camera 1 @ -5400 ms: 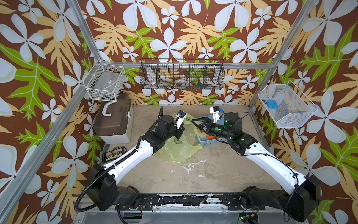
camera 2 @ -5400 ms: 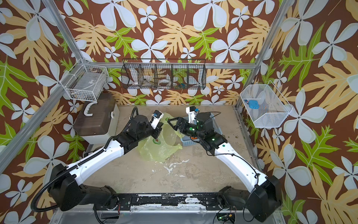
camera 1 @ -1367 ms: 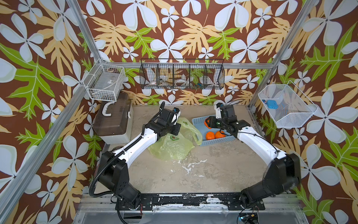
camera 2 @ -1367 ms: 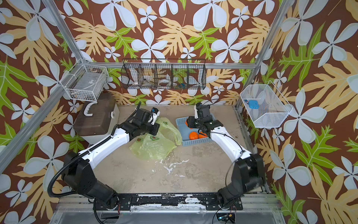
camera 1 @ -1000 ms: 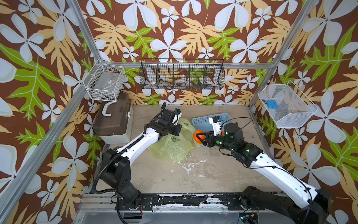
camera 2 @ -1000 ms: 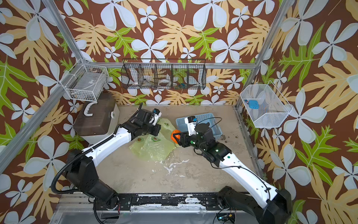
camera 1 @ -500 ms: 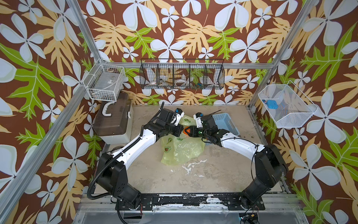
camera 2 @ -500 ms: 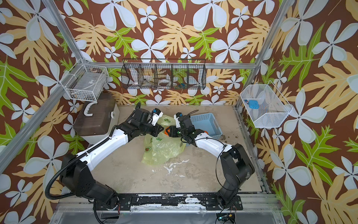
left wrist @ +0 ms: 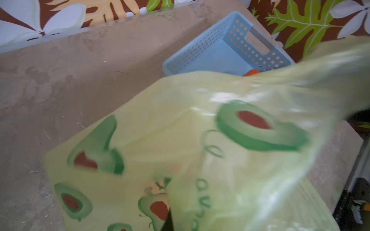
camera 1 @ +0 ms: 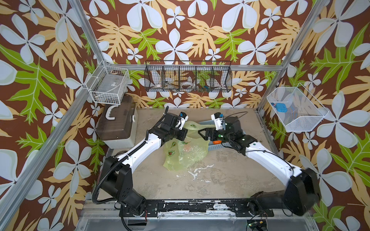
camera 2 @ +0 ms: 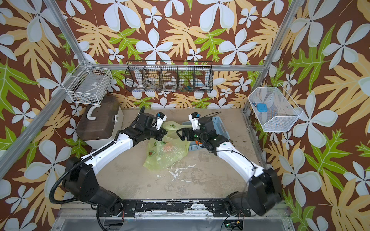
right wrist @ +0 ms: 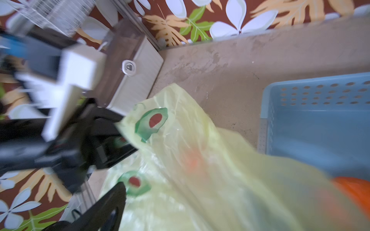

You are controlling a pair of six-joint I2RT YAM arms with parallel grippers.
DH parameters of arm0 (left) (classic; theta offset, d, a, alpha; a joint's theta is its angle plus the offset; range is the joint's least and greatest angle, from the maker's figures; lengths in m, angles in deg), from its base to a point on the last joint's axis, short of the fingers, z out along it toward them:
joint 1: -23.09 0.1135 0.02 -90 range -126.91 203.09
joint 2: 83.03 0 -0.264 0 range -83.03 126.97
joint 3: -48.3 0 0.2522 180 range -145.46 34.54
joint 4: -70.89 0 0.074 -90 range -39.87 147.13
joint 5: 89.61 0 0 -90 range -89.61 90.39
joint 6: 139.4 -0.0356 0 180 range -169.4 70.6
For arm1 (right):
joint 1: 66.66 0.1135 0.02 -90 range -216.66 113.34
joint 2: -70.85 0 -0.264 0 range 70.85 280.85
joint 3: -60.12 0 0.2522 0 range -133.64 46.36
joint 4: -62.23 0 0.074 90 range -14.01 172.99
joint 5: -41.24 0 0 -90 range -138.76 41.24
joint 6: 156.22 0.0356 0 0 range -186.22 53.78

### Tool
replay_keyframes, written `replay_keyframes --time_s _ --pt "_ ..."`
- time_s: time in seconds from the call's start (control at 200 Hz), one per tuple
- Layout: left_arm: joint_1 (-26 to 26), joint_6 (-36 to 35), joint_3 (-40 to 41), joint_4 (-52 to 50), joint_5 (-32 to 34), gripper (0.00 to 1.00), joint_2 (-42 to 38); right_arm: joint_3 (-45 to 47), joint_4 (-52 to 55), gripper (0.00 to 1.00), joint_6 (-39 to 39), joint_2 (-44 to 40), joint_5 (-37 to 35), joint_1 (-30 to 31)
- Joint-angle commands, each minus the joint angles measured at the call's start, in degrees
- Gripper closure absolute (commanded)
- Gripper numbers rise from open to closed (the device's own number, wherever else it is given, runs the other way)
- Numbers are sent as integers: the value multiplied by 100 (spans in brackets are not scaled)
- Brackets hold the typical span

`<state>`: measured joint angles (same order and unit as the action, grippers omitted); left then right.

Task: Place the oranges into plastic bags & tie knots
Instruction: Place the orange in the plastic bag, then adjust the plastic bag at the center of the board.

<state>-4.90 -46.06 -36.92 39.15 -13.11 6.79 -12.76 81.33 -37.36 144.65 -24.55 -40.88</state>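
Bag [camera 1: 185, 155] of yellow-green plastic sags on the counter [camera 1: 220, 176], its top pinched in the clenched left tool [camera 1: 184, 133]; right tool [camera 1: 200, 132] gapes released beside it, one orange [camera 1: 187, 147] inside.

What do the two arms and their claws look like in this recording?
The left arm and right arm have white shell links between black joints and bulky black bases. A ribbed black hose loops by the left base; a thin black cable and small green lights mark the right. The left claw and right claw are black, each under a white, blue-tipped camera block.
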Motion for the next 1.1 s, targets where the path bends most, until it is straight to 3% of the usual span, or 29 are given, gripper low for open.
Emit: replay_keyframes --time_s 0.0,0.13,0.23,0.32,0.43,0.636,0.766,0.926,1.096 --pt "21 51 51 223 245 100 77 189 584 6 -145 -542 -807 -213" --pt "21 102 130 320 107 100 71 -111 1362 4 -168 142 -2948 -629" --pt "21 97 167 304 49 100 14 -593 1569 4 -194 1183 -3525 -1055" --pt "21 89 202 288 129 100 -39 -974 1602 6 -297 1758 -2595 -1396" --pt "21 115 242 318 339 100 -80 -1143 1407 13 -677 1742 -550 -1363" --pt "30 354 174 474 1012 100 36 -1110 1181 13 -677 787 1696 -601" --pt "63 524 -67 505 1409 100 231 -475 650 9 -416 185 2790 -322" --pt "143 598 -300 531 1691 100 420 193 42 7 -371 -433 3380 -562" --pt "370 502 -131 517 1850 100 205 623 -1297 7 916 -839 3643 -1956"
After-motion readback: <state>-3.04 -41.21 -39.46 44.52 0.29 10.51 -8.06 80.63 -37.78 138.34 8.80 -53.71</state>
